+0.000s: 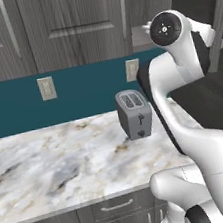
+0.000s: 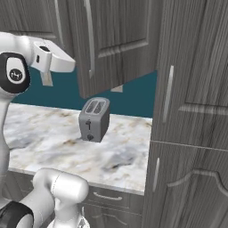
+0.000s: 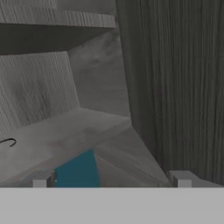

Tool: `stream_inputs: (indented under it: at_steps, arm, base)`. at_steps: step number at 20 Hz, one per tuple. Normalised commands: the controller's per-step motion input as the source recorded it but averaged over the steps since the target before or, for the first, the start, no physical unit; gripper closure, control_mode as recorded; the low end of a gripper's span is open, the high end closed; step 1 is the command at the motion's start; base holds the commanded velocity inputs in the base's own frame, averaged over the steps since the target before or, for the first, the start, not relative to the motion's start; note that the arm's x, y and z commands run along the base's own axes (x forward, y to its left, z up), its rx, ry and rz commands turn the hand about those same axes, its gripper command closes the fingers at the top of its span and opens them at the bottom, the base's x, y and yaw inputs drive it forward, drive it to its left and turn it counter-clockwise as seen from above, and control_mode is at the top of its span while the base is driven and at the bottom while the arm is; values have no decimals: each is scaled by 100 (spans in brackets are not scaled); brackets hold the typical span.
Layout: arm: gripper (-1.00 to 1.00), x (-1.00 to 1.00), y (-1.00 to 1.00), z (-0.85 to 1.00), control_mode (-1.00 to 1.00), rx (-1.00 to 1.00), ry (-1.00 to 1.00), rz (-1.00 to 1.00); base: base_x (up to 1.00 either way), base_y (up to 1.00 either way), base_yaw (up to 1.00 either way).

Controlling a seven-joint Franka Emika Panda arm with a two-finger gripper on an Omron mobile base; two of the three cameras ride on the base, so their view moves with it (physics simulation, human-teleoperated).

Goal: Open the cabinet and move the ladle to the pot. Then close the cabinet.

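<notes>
Grey wood cabinet (image 2: 116, 44): up on the wall. Its door hangs out over the counter, but it is only partly open and still has to swing wider.
Marble counter (image 1: 65, 161): white and brown stone under the cabinet. The ladle has to end up in the pot.
Shelf (image 3: 65, 131): plain grey board inside the cabinet. The hand looks at it from a bit above, with the blue wall peeping in under it.
Toaster (image 1: 134, 114): small grey box standing on the counter, right under the open door. It is well below the hand, so I think it is not in the way.
Gripper (image 3: 110, 181): held up at the mouth of the cabinet and pointed in. Its two tips are as far apart as they go, with nothing between them. It looks ready to push the door further open.
Ladle (image 3: 8, 142): maybe the thin dark curl on the shelf, far off to the side of the hand view. Too little of it shows to be sure. The hand would need to turn that way first.
</notes>
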Motion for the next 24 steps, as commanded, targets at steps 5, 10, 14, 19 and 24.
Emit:
stream_inputs:
  at_steps: [5,10,14,19,24]
  arm:
    - [-100,-9,-51,0,-100,-2,-3,-1]
    - [-100,-38,-71,0,-100,-5,-5,-8]
    - [-100,-46,-68,0,-100,-6,-5,-8]
    - [-100,-23,-68,0,-100,-2,-1,-4]
    - [-100,-12,-68,0,-100,0,0,-2]
  base:
    - [0,0,0]
    - [0,0,0]
    - [0,0,0]
    - [0,0,0]
    - [0,0,0]
